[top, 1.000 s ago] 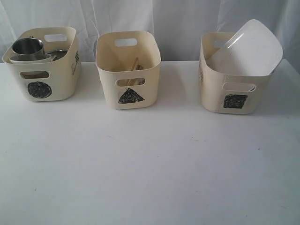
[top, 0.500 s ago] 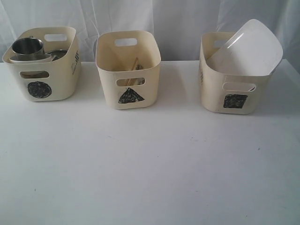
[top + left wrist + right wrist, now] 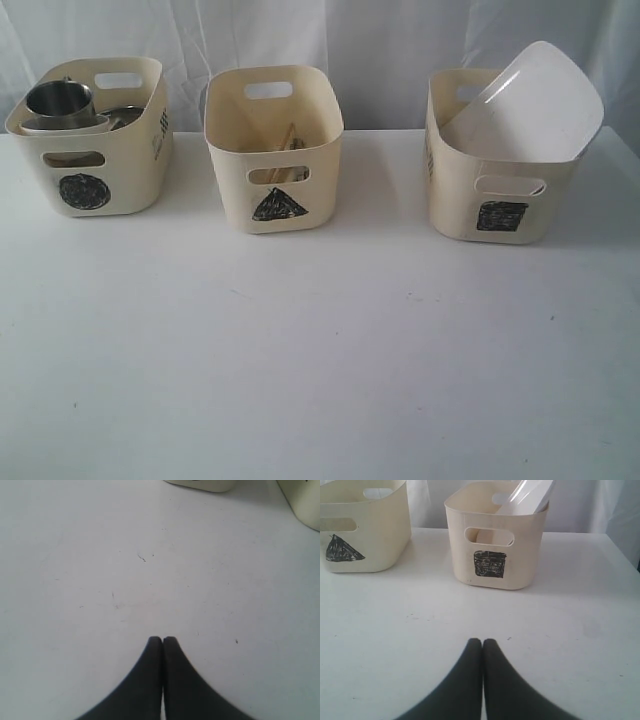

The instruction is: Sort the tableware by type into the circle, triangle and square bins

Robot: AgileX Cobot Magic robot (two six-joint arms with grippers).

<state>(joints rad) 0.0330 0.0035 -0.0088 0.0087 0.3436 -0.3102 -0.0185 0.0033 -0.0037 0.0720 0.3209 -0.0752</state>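
- My left gripper and right gripper are both pinched tight and hold nothing.
- The big white plate leans high out of the square bin, far right. I think a bump could tip it out.
- The steel mug sits up high in the circle bin, far left. A knock might roll it off.

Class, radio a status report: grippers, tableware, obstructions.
Left gripper shut, empty. Right gripper shut, empty. Mug in circle bin, chopsticks in triangle bin, plate tilted in square bin. Nothing in the way.
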